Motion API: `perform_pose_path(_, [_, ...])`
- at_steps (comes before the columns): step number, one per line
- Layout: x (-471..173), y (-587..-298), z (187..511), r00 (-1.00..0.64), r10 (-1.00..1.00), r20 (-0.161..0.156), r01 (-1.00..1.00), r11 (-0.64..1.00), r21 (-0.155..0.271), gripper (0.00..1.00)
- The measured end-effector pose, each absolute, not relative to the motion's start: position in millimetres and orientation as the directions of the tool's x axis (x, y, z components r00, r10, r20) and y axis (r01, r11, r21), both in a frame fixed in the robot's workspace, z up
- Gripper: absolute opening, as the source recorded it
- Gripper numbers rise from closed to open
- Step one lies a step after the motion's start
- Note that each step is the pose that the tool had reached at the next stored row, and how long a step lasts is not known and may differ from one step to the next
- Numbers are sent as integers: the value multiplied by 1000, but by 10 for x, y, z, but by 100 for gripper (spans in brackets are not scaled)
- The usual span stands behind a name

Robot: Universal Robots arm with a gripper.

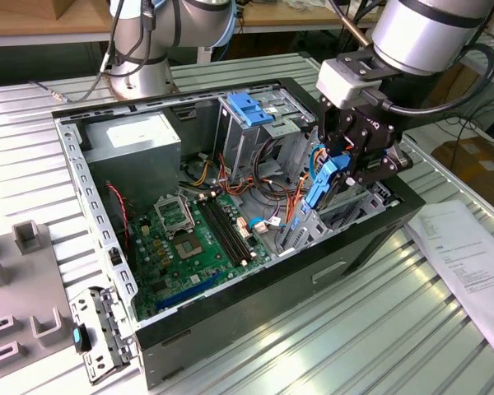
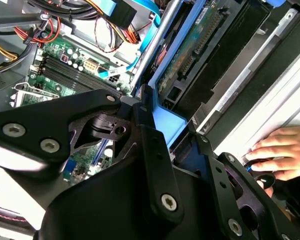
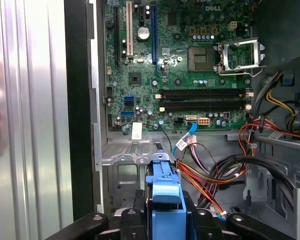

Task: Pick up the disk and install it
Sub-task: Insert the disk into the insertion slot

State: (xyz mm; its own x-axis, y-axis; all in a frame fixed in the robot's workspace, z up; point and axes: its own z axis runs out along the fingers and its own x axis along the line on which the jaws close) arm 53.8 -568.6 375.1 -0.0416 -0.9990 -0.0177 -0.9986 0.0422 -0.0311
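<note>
Robotics workshop or lab: ribbed aluminium desk (image 1: 329,346), gutted computer case (image 1: 255,317), robot arm base (image 1: 140,66), wooden benches (image 1: 33,20) behind.

Bright blue frame on disk (image 1: 319,194). Matte black gripper (image 1: 336,169), silver-grey arm (image 1: 428,29). Green motherboard (image 1: 199,239) w/ black RAM slots, blue & white card slots. Black-outside, grey-inside case (image 1: 255,317). Grey drive cage (image 1: 239,140), blue tab. Red, yellow, orange, black cables (image 3: 215,177). Silver ribbed table (image 1: 379,346). White paper (image 1: 469,255), black print.

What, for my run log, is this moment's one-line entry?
gripper: shut on disk | disk: tilted, over open computer case | person's hand: beside case
</note>
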Motion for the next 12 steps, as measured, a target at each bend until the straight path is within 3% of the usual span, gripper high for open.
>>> perform_pose_path(12, [538, -5686, 3618, -42, -999, -18, -999, 42, -31, 37])
